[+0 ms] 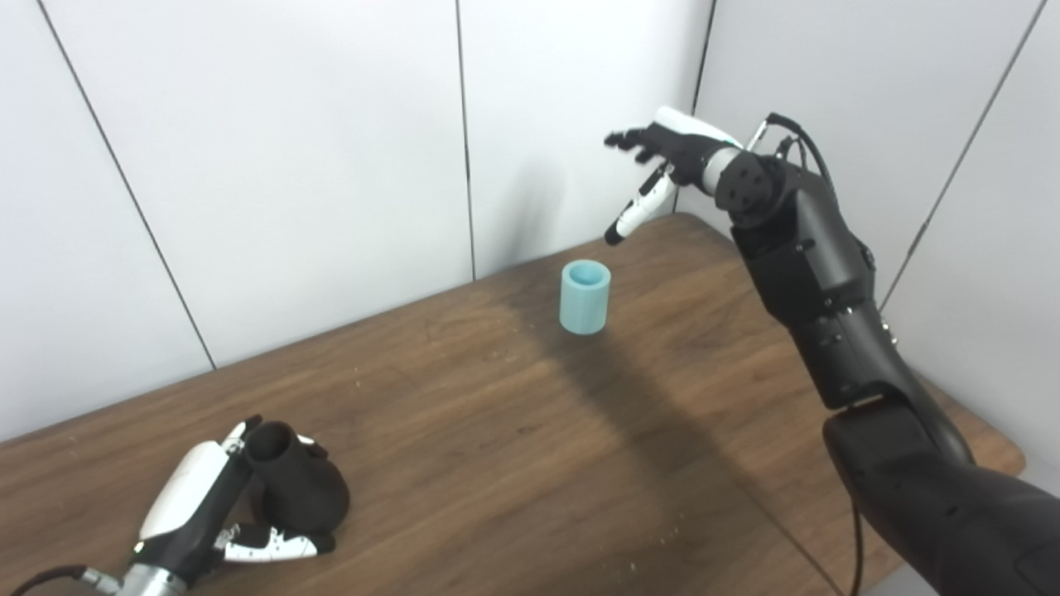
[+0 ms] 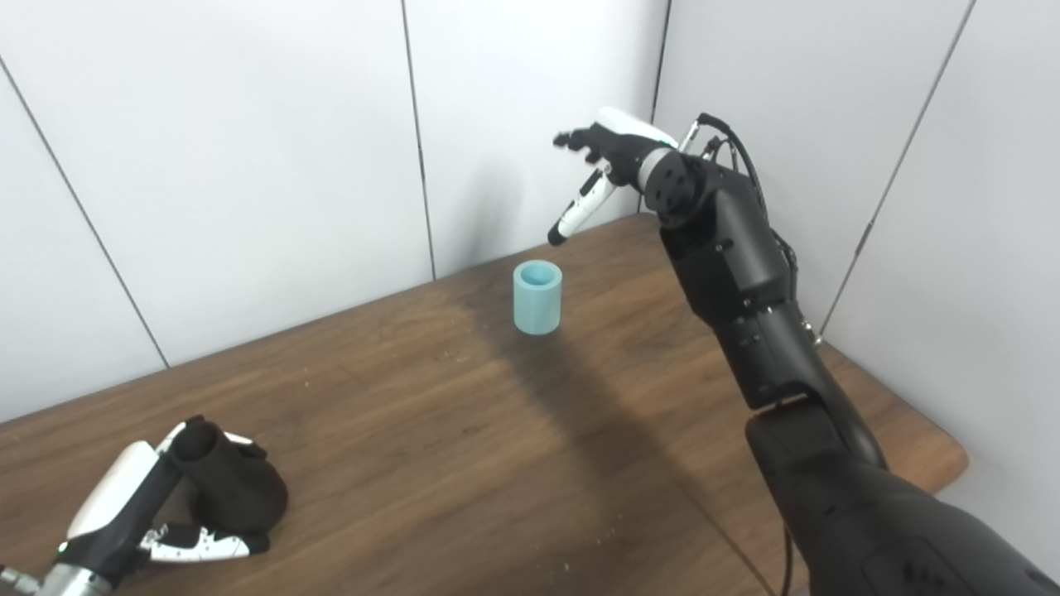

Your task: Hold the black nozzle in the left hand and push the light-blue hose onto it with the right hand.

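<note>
1. Our left hand wraps its fingers around the black nozzle, a flared cone with an open neck, standing on the table.
2. Our right hand hangs empty, fingers spread, above the hose.
3. We see the light-blue hose, a short upright tube, well apart from the nozzle.

Test cell or lab booth. Plain white wall panels with dark seams enclose a bare wooden table. No household or shop fittings visible.
</note>
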Controlling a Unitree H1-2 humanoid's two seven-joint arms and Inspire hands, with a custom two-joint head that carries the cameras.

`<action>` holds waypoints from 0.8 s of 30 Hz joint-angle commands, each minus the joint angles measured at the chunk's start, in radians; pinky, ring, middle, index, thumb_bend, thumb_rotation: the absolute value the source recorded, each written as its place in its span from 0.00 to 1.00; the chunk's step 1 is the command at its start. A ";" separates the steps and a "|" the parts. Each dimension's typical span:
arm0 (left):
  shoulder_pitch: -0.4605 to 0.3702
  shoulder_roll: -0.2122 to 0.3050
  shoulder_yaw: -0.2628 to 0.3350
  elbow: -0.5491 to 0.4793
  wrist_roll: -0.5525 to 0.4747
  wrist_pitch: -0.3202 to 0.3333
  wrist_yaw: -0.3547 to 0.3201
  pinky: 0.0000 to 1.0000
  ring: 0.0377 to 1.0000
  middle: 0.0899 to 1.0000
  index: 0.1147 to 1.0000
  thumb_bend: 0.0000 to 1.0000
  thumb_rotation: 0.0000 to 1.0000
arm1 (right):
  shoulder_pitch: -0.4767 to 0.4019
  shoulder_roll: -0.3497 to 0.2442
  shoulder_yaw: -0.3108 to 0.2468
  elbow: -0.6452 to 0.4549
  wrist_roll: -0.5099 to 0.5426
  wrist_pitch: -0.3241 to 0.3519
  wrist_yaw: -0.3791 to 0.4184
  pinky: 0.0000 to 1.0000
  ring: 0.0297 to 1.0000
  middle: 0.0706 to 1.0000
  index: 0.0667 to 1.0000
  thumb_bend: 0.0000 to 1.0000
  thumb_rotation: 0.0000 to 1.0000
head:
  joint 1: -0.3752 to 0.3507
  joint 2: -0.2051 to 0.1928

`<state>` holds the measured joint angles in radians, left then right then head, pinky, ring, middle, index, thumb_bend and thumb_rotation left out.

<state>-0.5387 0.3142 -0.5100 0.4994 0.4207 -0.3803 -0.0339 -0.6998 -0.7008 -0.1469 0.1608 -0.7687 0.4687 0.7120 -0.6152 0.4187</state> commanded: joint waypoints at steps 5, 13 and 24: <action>0.067 0.023 -0.040 0.069 0.059 0.029 -0.095 1.00 0.60 0.44 0.41 0.53 0.00 | -0.079 -0.002 0.000 0.065 -0.048 0.001 0.091 0.79 0.93 0.96 0.93 0.92 0.27 | 0.017 0.002; 0.081 0.007 -0.036 0.050 0.061 0.049 -0.091 1.00 0.60 0.44 0.42 0.53 0.00 | -0.106 0.031 0.031 0.143 -0.112 0.001 0.161 0.98 1.00 1.00 0.99 1.00 0.44 | 0.036 0.010; 0.088 0.014 -0.032 0.018 0.062 0.063 -0.104 1.00 0.59 0.43 0.42 0.53 0.00 | -0.109 0.054 0.109 0.199 -0.076 0.001 0.033 0.92 0.98 1.00 0.99 1.00 0.34 | 0.064 0.031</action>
<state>-0.5205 0.3079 -0.4972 0.4786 0.4192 -0.3745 -0.0342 -0.7520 -0.6176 -0.0232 0.3659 -0.8552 0.4687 0.7866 -0.5553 0.4479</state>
